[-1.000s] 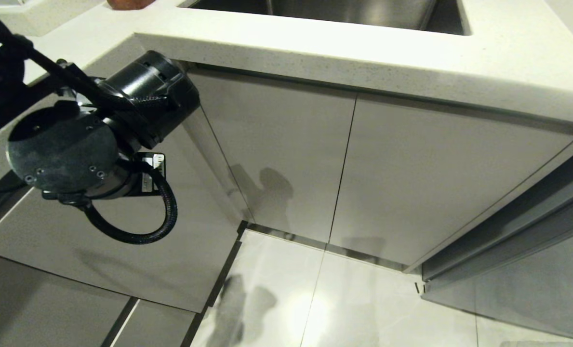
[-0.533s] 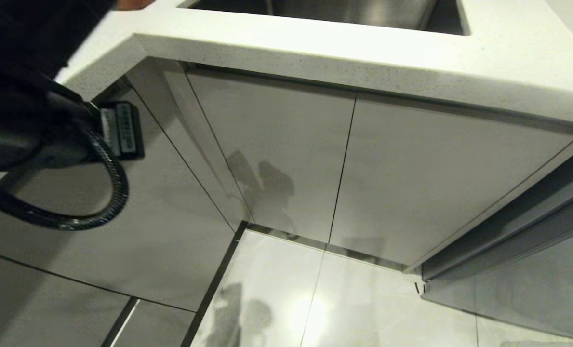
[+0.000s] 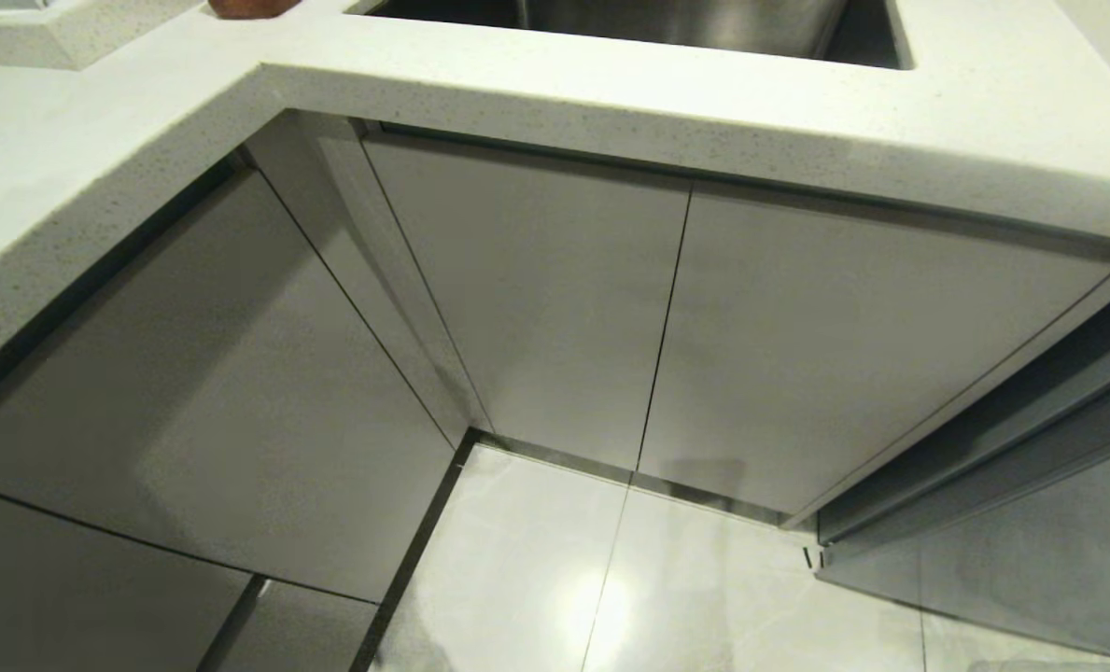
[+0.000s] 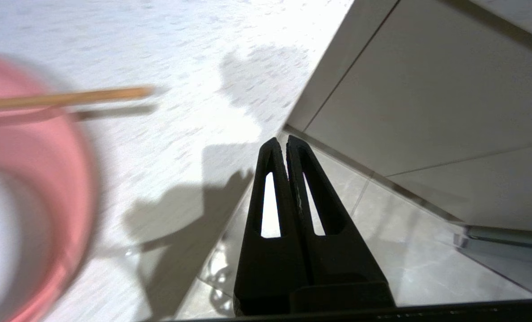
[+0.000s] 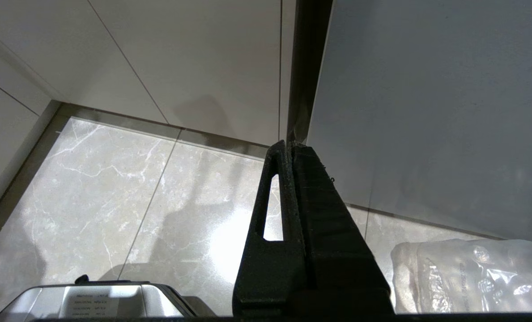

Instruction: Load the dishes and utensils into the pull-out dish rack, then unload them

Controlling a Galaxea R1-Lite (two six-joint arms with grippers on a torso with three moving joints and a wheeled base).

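Observation:
In the left wrist view my left gripper [image 4: 280, 142] is shut on nothing and hangs past the edge of the white countertop [image 4: 180, 53], above the floor. On that countertop, off to the gripper's side, lies a blurred pink plate [image 4: 37, 201] with a light-wood chopstick [image 4: 69, 98] resting across its rim. My right gripper [image 5: 288, 145] is shut and empty, parked low over the floor tiles. Neither arm shows in the head view. The pull-out dish rack is out of view; every grey cabinet front [image 3: 536, 308] under the counter stands shut.
A steel sink [image 3: 685, 23] is set into the countertop [image 3: 611, 93] above the cabinets. A brown object [image 3: 246, 7] sits at the counter's far left edge. Glossy floor tiles [image 3: 657, 579] lie below. A clear plastic bag [image 5: 471, 277] and a metal part of my base [image 5: 100, 302] lie near the right gripper.
My left arm, which hung before the left cabinet front, swung up and left and has gone out of the head view. The cabinets and the camera have stayed put.

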